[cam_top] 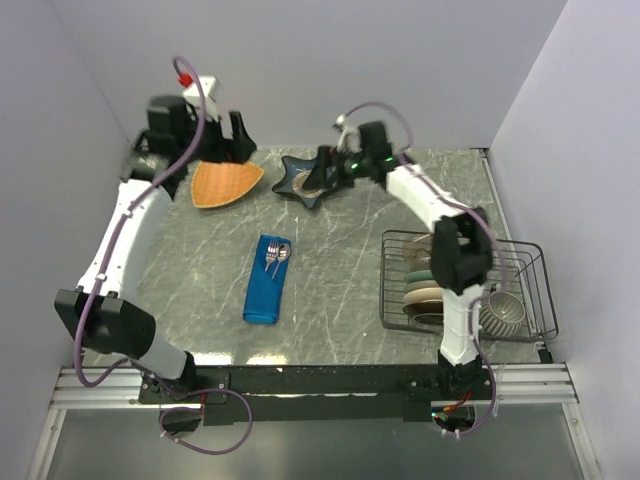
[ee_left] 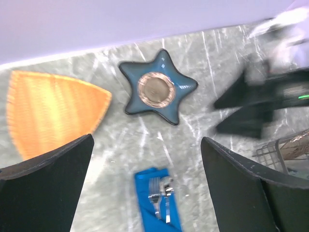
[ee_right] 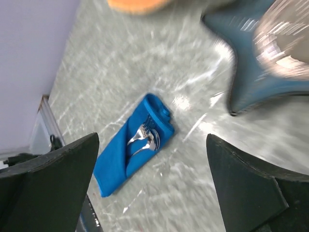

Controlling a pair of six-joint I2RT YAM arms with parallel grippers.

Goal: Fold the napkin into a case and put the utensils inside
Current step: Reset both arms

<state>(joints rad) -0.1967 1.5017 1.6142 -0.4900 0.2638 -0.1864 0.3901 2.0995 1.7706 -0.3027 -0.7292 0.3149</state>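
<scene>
The blue napkin lies folded as a narrow case [cam_top: 266, 279] in the middle of the table. The silver fork and spoon [cam_top: 277, 255] stick out of its far end, handles tucked inside. The case also shows in the left wrist view [ee_left: 158, 198] and in the right wrist view [ee_right: 133, 144], with the utensils [ee_right: 146, 136] in it. My left gripper [cam_top: 228, 139] is open and empty, raised over the orange triangular dish [cam_top: 224, 182]. My right gripper [cam_top: 326, 168] is open and empty, raised over the dark star-shaped dish [cam_top: 303, 180].
A black wire rack [cam_top: 466, 282] with plates and a metal cup stands at the right, beside the right arm. White walls close the table at the back and sides.
</scene>
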